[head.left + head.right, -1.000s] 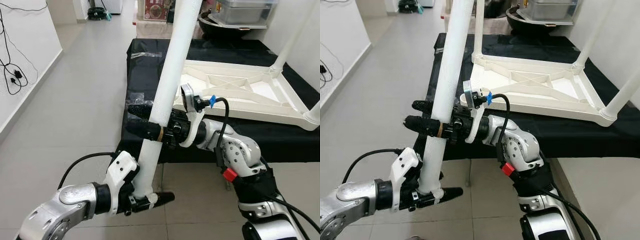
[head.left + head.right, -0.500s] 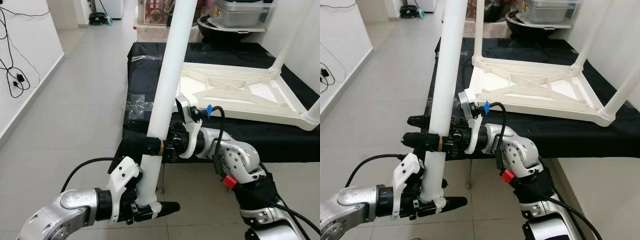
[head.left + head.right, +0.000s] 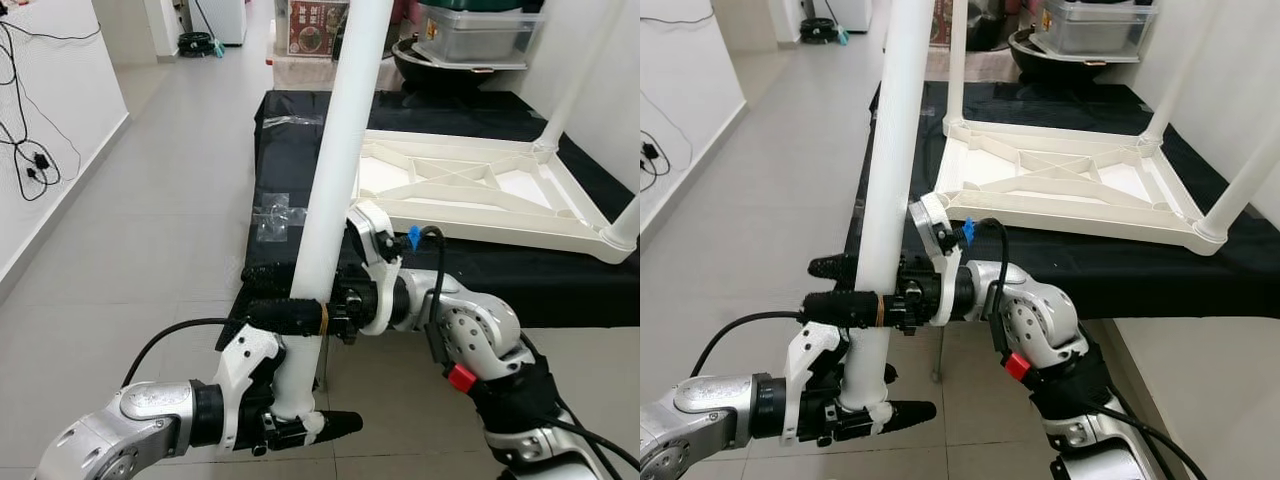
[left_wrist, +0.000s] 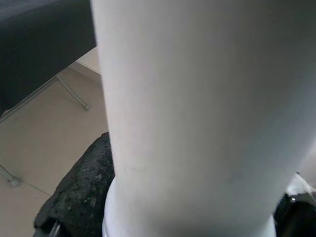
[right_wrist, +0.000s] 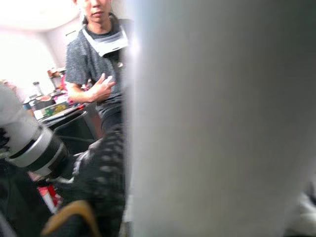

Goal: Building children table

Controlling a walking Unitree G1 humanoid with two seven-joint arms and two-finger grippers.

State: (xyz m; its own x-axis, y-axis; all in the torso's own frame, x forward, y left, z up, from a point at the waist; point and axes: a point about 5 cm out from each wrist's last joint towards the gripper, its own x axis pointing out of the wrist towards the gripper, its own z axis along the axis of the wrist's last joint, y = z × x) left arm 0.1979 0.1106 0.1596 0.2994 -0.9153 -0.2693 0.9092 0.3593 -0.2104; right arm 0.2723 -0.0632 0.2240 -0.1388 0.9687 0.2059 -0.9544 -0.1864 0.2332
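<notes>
Clear lidded storage bin (image 3: 482,20) back past the far end of the black-draped counter (image 3: 300,150), contents too hard to make out; dark round bowl (image 3: 440,60) just beside it, under the bin's near edge. Upside-down white kids' table top (image 3: 480,190) lying flat on the counter, ribbed underside up, with fitted legs standing up at its far and right corners.

Loose white table leg (image 3: 335,190) held near upright off the counter's near left corner, leaning slightly toward the table top. Left gripper (image 3: 300,425) clenched on the leg's bottom end, one black finger poking out past it toward the right. Right gripper (image 3: 285,300) clamped on the same leg a bit higher, fingers wrapped either side of the tube. Leg runs straight across both sets of jaws. Person in a grey shirt (image 5: 96,59) in the right wrist view, behind the leg.
</notes>
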